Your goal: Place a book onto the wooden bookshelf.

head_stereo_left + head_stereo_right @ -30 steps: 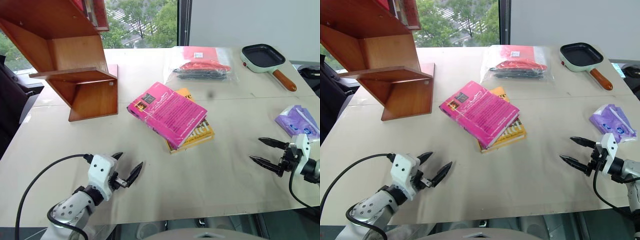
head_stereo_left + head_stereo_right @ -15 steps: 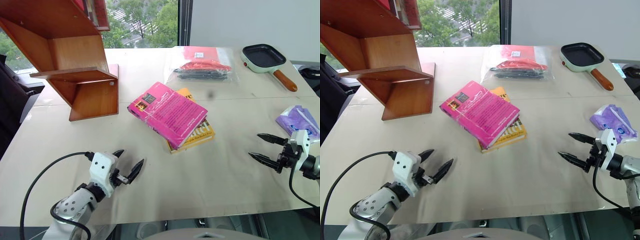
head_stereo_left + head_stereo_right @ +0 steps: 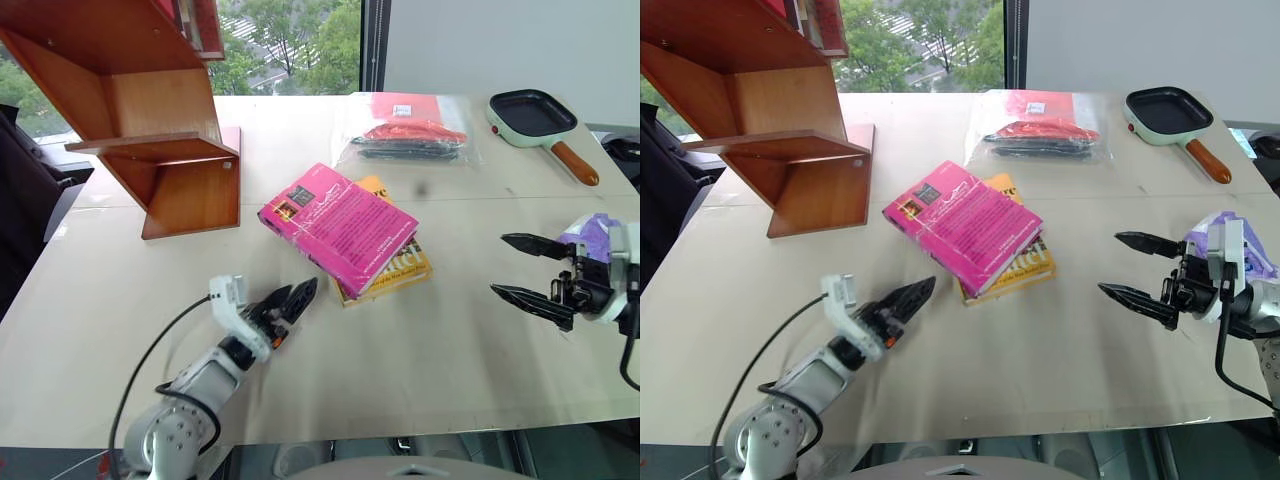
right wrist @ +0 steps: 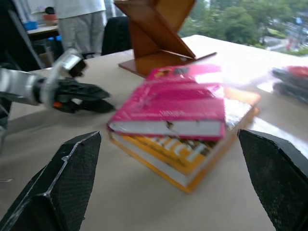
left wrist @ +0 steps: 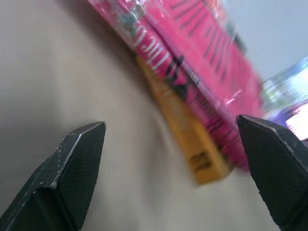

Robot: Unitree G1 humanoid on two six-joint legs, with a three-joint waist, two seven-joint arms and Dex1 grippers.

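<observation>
Reddish wood of our bookshelf (image 3: pixel 160 150) stands far left. Our left gripper (image 3: pixel 290 300) lies low, fingers apart, tips near the pink book (image 3: pixel 338 225) atop a yellow book (image 3: pixel 405 268). Our right gripper (image 3: pixel 530 268) hovers level, spread, empty.

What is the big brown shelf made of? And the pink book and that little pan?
The bookshelf looks like reddish-brown wood with a smooth, lightly shiny finish; faint grain shows. The pink book is probably paper with a glossy cover, since its white page edges show. The pan seems to have a dark coated inside, a pale green outside and a wood-like brown handle.
</observation>
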